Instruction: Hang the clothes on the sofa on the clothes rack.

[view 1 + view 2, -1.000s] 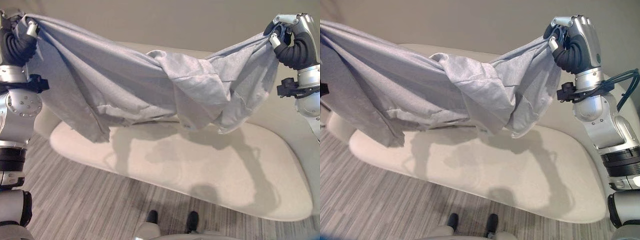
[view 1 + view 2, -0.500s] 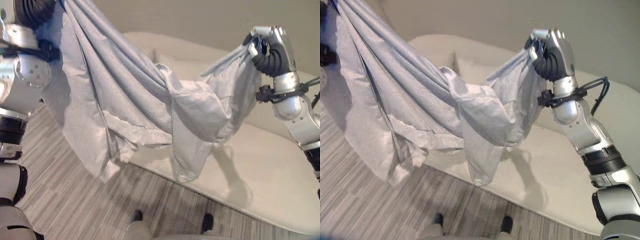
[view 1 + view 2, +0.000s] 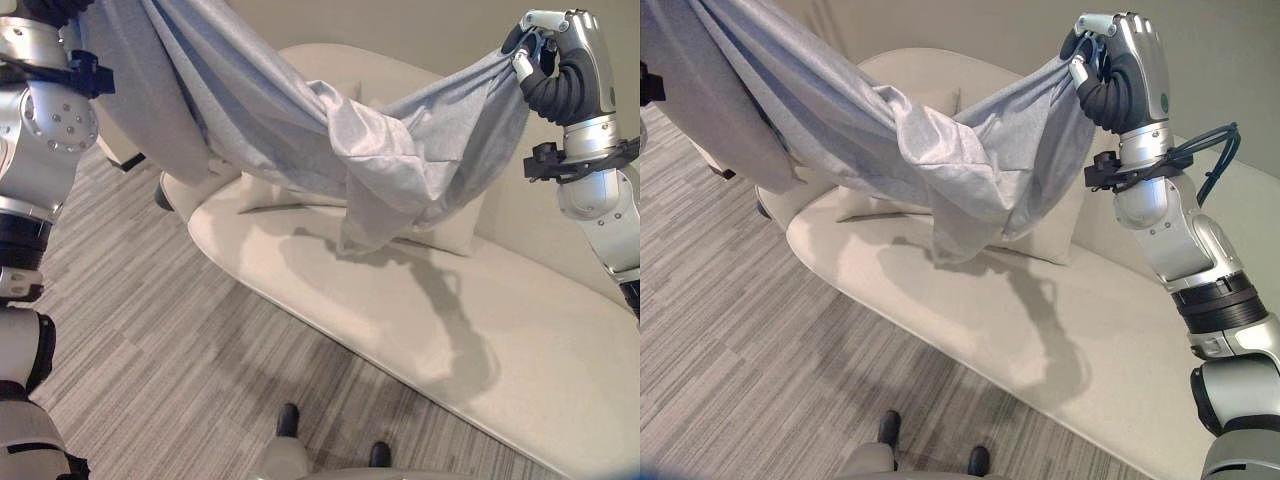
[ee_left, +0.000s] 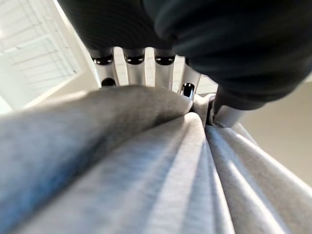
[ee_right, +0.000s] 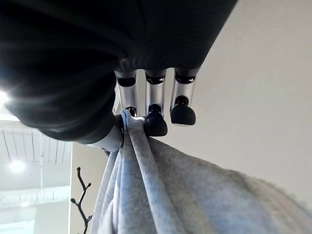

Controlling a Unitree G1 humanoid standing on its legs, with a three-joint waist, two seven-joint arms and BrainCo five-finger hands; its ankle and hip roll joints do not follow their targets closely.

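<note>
grey garment (image 3: 330,130), bunched mid, slung above sofa (image 3: 520,330)

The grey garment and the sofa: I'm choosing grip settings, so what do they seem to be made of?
The grey garment looks like soft matte knit, perhaps cotton jersey: it drapes in loose folds between the left hand and right hand. The sofa seems smooth cream upholstery, fabric or leather uncertain.

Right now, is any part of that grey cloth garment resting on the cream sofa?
No, the grey cloth garment hangs clear above the cream sofa, casting a shadow on its seat.
</note>
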